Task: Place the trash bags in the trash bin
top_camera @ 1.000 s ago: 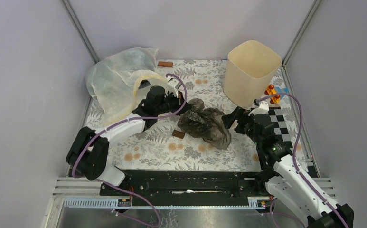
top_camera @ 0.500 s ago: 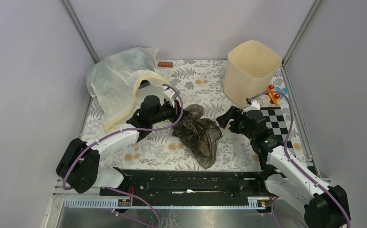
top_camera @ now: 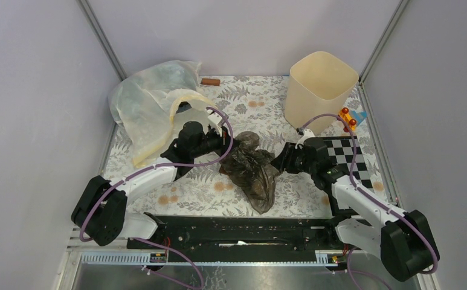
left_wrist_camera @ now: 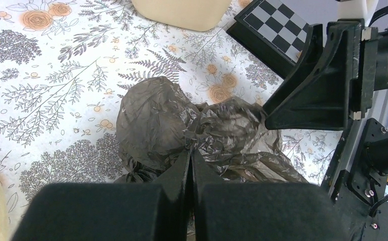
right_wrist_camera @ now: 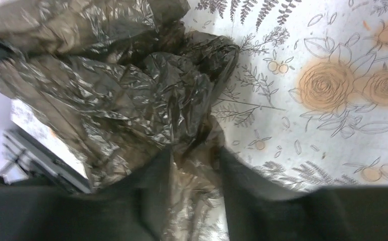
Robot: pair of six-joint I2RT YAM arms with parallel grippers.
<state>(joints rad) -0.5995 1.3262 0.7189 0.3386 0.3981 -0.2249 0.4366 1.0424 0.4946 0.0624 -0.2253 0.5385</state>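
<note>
**Item 1. Dark brown-olive, crinkly, semi-transparent plastic trash bag [top_camera: 252,172].** It hangs crumpled from the left end effector, over the middle of the floral-print worktop [top_camera: 261,99], outside the bin. Its long axis runs from a bunched far-left end to a flatter tail at the near right.

**Item 2. Left end effector [left_wrist_camera: 190,150].** I see it at the bag's far-left end, fingers pressed together and pinching a ridge of film.

**Item 3. Right end effector [right_wrist_camera: 194,163].** This one is at the bag's right flank, about midway along it. The fingers are spread, with a fold of film in the gap between them, and I see no pinch yet.

**Item 4. Cream-beige plastic trash bin with rounded-square mouth [top_camera: 312,106].** It stands upright at the far right of the worktop, mouth open upward. From the bag it lies to the far right, well apart. The right arm is the nearer one to it; the left would have to reach across the bag. I judge that the carry goes up and to the far right, and that the tail must rise above the rim before it goes in.

**Item 5. Black-and-white checkerboard plate [top_camera: 347,158].** It lies flat on the right, near the bin's foot and partly under the right arm.

**Item 6. Small orange-knobbed object [top_camera: 347,118].** It sits just beside the bin's near-right wall, close to the carry path but low.

**Item 7. Large whitish translucent bag with pale yellow rim [top_camera: 149,109].** It is heaped at the far left, behind the left arm and off the route.

**Item 8. Small brown block [top_camera: 210,81].** It lies at the far edge, clear of everything.
</note>
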